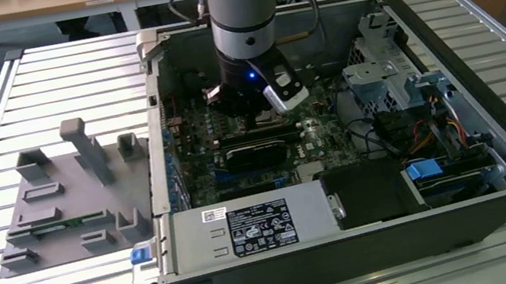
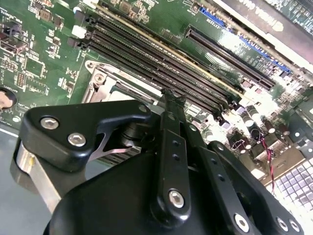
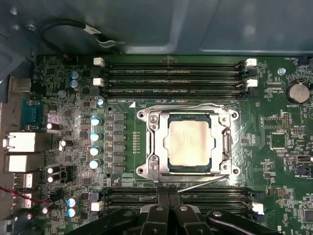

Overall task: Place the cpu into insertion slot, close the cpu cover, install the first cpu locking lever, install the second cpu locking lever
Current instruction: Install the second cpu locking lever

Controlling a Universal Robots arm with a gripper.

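Arm is down inside the open PC case (image 1: 501, 147), the gripper (image 1: 259, 114) low over the motherboard (image 1: 193, 140), centre of the exterior view. In the first wrist view the cpu (image 3: 189, 142) sits in the insertion slot (image 3: 222, 142), mid-frame, pale metal face up and square to the socket. The cpu cover (image 3: 154, 142) lies flat around it, cut-out framing the chip. Two thin locking levers show: one (image 3: 195, 106) along the socket's upper edge, one (image 3: 200, 183) slanting along the lower edge, nearest the fingers; whether either is latched, can't tell.

Key relation: the gripper (image 3: 168, 203) is at bottom centre of that frame, just past the socket's lower edge, so the lower lever lies right ahead of the tips, its long axis running across them, roughly parallel to the RAM slots (image 3: 176, 78). Fingertips (image 3: 162, 201) look pressed together, clenched on nothing visible. Second wrist view agrees: tips (image 2: 171, 98) meet at one point beside the socket frame (image 2: 100, 81).

Judgement: chip placed, cover down, lever work in hand.
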